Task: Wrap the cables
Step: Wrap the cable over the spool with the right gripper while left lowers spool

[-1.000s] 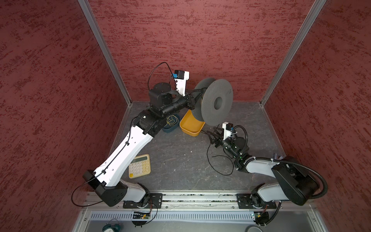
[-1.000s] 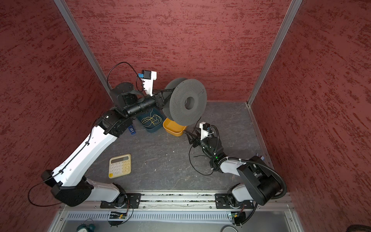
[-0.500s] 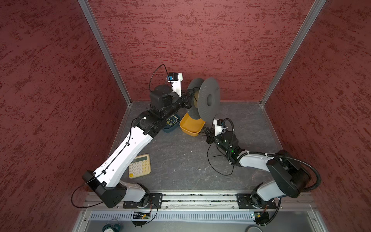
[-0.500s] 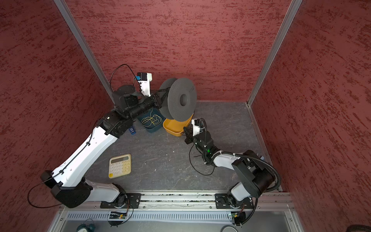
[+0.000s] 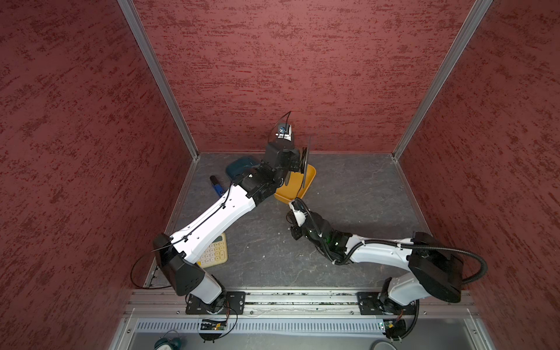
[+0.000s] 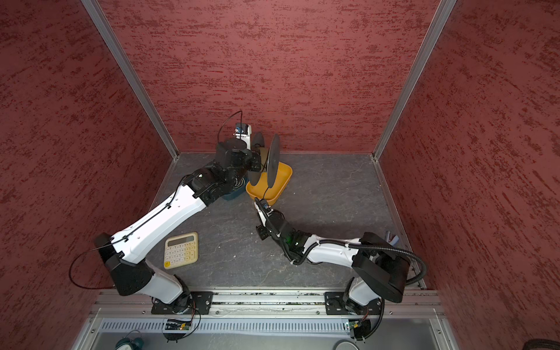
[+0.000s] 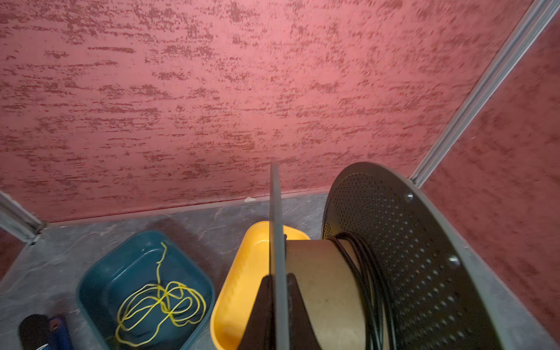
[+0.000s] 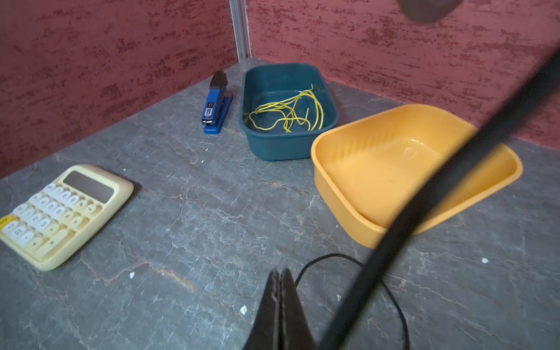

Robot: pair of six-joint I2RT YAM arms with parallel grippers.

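My left gripper [image 7: 278,280] is shut on the thin grey flange of a spool [image 7: 424,272] and holds it up over the yellow tray [image 7: 242,272]. In both top views the spool [image 5: 306,160] [image 6: 274,157] stands edge-on. Black cable [image 7: 369,288] lies in several turns on the cardboard core. One strand of the cable [image 6: 267,185] drops to my right wrist, and a loop of it [image 8: 333,257] lies on the table. My right gripper [image 8: 279,272] [image 5: 292,234] is shut low over the table. The cable [image 8: 424,197] passes beside its fingers, with nothing visible between the tips.
A teal tray [image 8: 291,148] holds a yellow-green wire [image 8: 288,112]. A blue stapler [image 8: 216,106] lies left of it near the wall. A cream calculator [image 8: 60,212] [image 6: 181,250] sits at the front left. The yellow tray [image 8: 342,188] is close in front of my right gripper.
My left arm has swung the spool from face-on to edge-on and lowered it over the yellow tray. My right gripper has shut and moved left and toward the front.
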